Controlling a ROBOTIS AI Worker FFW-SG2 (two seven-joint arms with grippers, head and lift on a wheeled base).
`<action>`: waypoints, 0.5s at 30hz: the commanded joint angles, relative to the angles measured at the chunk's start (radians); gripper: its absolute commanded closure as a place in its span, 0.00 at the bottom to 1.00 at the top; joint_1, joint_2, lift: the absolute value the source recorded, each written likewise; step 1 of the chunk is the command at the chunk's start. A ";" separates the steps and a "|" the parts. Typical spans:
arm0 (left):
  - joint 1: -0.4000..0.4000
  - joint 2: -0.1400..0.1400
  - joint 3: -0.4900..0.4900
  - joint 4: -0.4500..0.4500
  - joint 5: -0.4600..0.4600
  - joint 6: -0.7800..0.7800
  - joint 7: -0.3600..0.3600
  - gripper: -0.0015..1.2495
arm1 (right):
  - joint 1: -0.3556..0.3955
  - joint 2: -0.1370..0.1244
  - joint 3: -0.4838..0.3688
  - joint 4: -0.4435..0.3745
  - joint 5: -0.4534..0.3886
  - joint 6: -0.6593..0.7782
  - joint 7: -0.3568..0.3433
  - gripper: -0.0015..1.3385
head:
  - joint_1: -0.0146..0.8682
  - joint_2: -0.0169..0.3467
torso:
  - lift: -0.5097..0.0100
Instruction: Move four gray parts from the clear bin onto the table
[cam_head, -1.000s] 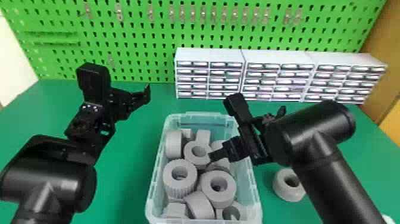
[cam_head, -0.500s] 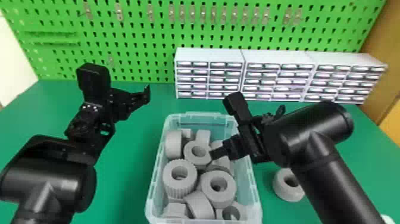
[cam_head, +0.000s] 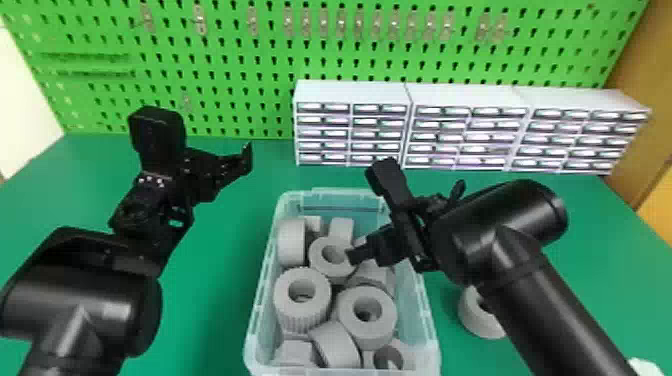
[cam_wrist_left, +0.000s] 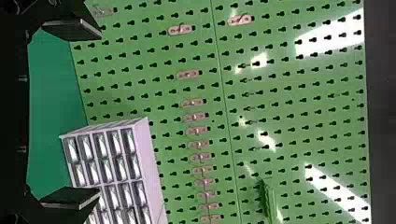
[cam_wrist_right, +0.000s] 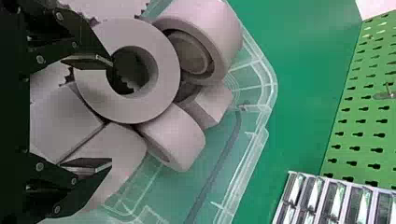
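Over the clear bin (cam_head: 260, 310), right claw (cam_head: 356, 255) shifted left

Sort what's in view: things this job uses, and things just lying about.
For the job:
- clear bin
- gray parts inside
- gray part outside
- green table
- right tool
- left tool

Just there:
- three drawer units
- pegboard
- metal hooks

The table (cam_head: 215, 320) is green and smooth. The bin (cam_head: 425, 325) sits upright near its middle, on the near side. Just to the bin's right, apart from it, lies one gray part (cam_head: 475, 320), partly hidden, its hole showing. Three white drawer units (cam_head: 350, 92) stand side by side at the back, from the middle rightward.
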 joint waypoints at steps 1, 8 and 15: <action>0.002 0.000 0.001 0.002 0.002 0.000 0.001 0.09 | -0.010 0.000 0.005 0.049 0.001 -0.060 0.000 0.39 | 0.78 0.14 | 0.89; 0.002 0.000 0.001 0.002 0.002 0.000 0.000 0.09 | -0.018 0.003 0.018 0.111 -0.005 -0.172 0.020 0.39 | 0.78 0.14 | 0.89; 0.002 0.000 -0.001 0.003 0.002 0.000 0.000 0.09 | -0.030 0.006 0.044 0.177 -0.009 -0.261 0.058 0.39 | 0.78 0.14 | 0.89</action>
